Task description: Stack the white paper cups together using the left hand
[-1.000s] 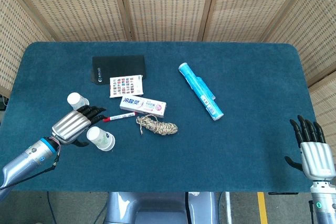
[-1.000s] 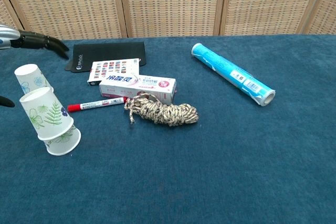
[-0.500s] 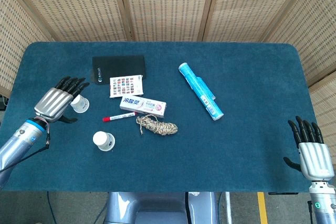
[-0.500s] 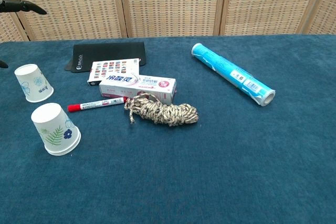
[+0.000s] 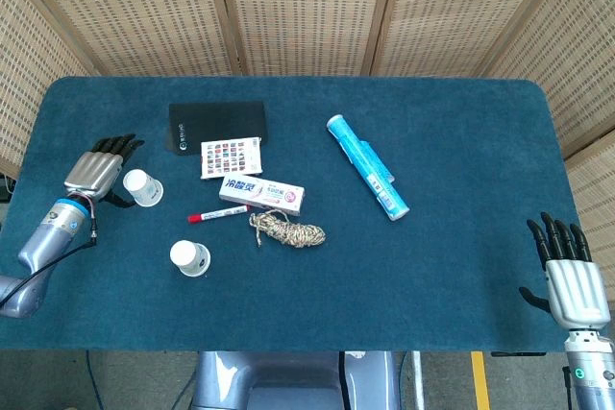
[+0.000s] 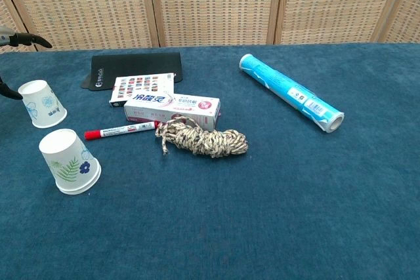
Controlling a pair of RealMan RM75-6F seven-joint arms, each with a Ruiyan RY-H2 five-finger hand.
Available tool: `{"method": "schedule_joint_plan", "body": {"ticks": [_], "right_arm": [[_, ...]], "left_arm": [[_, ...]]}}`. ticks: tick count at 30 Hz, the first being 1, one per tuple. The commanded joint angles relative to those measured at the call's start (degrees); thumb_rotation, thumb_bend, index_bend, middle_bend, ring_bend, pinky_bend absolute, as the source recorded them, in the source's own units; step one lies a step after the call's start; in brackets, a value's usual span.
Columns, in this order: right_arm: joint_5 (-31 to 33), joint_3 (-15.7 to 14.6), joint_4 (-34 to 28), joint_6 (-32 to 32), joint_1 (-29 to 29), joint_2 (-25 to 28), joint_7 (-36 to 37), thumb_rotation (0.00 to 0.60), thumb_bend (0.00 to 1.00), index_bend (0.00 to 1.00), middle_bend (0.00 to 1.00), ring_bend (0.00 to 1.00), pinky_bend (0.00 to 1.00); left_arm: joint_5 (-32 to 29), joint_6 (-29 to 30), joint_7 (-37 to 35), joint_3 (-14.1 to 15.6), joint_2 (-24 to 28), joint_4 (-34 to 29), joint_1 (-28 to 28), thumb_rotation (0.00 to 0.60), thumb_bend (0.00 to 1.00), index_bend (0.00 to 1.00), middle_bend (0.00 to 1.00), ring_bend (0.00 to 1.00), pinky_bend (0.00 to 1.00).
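Observation:
Three white paper cups with flower prints stand upside down at the table's left, two of them nested. The farther cup [image 5: 142, 187] [image 6: 42, 103] sits just right of my left hand [image 5: 99, 166]. The nested pair [image 5: 189, 257] [image 6: 69, 161] stands apart, closer to the front edge. My left hand is open, fingers spread, close beside the farther cup with nothing in it; the chest view shows only its fingertips [image 6: 29, 39] at the left edge. My right hand [image 5: 569, 271] rests open at the table's near right corner, far from the cups.
Right of the cups lie a red marker [image 5: 219, 214], a toothpaste box [image 5: 261, 195], a rope bundle [image 5: 287, 230], a card of stickers [image 5: 231, 156] and a black pouch [image 5: 216, 125]. A blue roll [image 5: 366, 166] lies past the table's middle.
My left hand has moved left and away from the nearer cup, ending beside the farther cup. The nearer cup, tilted a second ago, now sits nested over another cup. The right hand barely moved.

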Motion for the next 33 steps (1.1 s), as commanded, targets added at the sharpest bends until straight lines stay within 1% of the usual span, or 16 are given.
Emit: {"method": "schedule_joint_plan", "body": {"ticks": [1, 3, 5, 8, 12, 16, 18, 19, 21, 23, 24, 27, 31, 33], "right_arm": [[0.0, 0.0, 0.1, -0.1, 0.1, -0.1, -0.1, 0.600, 0.00, 0.01, 0.00, 0.00, 0.00], [0.0, 0.0, 0.1, -0.1, 0.1, -0.1, -0.2, 0.600, 0.00, 0.01, 0.00, 0.00, 0.00], [0.1, 0.0, 0.1, 0.0, 0.0, -0.1, -0.1, 0.600, 0.00, 0.01, 0.00, 0.00, 0.00], [0.2, 0.1, 0.1, 0.0, 0.0, -0.1, 0.0, 0.600, 0.00, 0.01, 0.00, 0.00, 0.00], [0.4, 0.1, 0.2, -0.4, 0.2, -0.2, -0.2, 0.600, 0.00, 0.01, 0.00, 0.00, 0.00], [0.6, 0.0, 0.3, -0.6, 0.2, -0.4, -0.5, 0.600, 0.00, 0.01, 0.00, 0.00, 0.00], [0.7, 0.1, 0.4, -0.7, 0.3, -0.4, -0.5, 0.600, 0.00, 0.01, 0.00, 0.00, 0.00], [0.8, 0.1, 0.4, -0.8, 0.3, -0.5, -0.6, 0.600, 0.00, 0.01, 0.00, 0.00, 0.00], [0.9, 0.1, 0.4, -0.9, 0.3, -0.5, -0.6, 0.600, 0.00, 0.01, 0.00, 0.00, 0.00], [0.9, 0.0, 0.5, -1.0, 0.4, -0.5, -0.6, 0.600, 0.00, 0.01, 0.00, 0.00, 0.00], [0.9, 0.0, 0.5, -1.0, 0.4, -0.5, -0.5, 0.600, 0.00, 0.01, 0.00, 0.00, 0.00], [0.9, 0.0, 0.4, -1.1, 0.4, -0.5, -0.3, 0.600, 0.00, 0.01, 0.00, 0.00, 0.00], [0.7, 0.0, 0.3, -1.0, 0.4, -0.3, 0.1, 0.600, 0.00, 0.01, 0.00, 0.00, 0.00], [0.5, -0.1, 0.2, -0.8, 0.3, -0.2, 0.4, 0.600, 0.00, 0.01, 0.00, 0.00, 0.00]], "left_arm": [[0.2, -1.3, -2.4, -0.3, -1.6, 2.0, -0.4, 0.600, 0.01, 0.13, 0.03, 0.05, 0.06], [0.0, -2.2, -3.1, -0.4, -2.6, 3.8, -0.6, 0.600, 0.04, 0.17, 0.06, 0.08, 0.10], [-1.2, -3.9, -2.9, -0.6, -4.3, 7.2, -0.9, 0.600, 0.05, 0.18, 0.08, 0.10, 0.12], [-1.9, -4.9, -3.5, -1.0, -6.0, 10.0, -1.1, 0.600, 0.07, 0.20, 0.09, 0.12, 0.15], [-1.1, -6.2, -8.1, -1.4, -8.9, 13.8, -1.1, 0.600, 0.09, 0.25, 0.13, 0.16, 0.23], [1.4, -6.5, -12.8, -1.1, -10.5, 16.1, -1.2, 0.600, 0.10, 0.27, 0.15, 0.17, 0.26], [2.7, -6.4, -15.4, -0.9, -11.1, 16.8, -1.2, 0.600, 0.11, 0.30, 0.17, 0.20, 0.28], [3.5, -6.2, -16.5, -0.7, -11.5, 17.6, -1.3, 0.600, 0.13, 0.33, 0.20, 0.23, 0.31], [4.4, -5.8, -17.1, -0.4, -12.4, 19.4, -1.4, 0.600, 0.19, 0.45, 0.31, 0.33, 0.38], [4.7, -6.0, -17.3, -0.3, -12.8, 20.4, -1.5, 0.600, 0.24, 0.53, 0.39, 0.40, 0.42], [4.9, -5.7, -17.4, -0.4, -12.8, 20.6, -1.5, 0.600, 0.28, 0.57, 0.41, 0.42, 0.43], [5.2, -4.5, -17.8, -0.6, -12.2, 20.4, -1.2, 0.600, 0.35, 0.61, 0.45, 0.45, 0.45], [5.9, -2.4, -18.4, -0.8, -9.9, 17.9, -0.6, 0.600, 0.36, 0.61, 0.45, 0.46, 0.45], [6.8, 0.1, -19.1, -1.2, -7.3, 14.2, -0.1, 0.600, 0.35, 0.61, 0.45, 0.46, 0.45]]}}
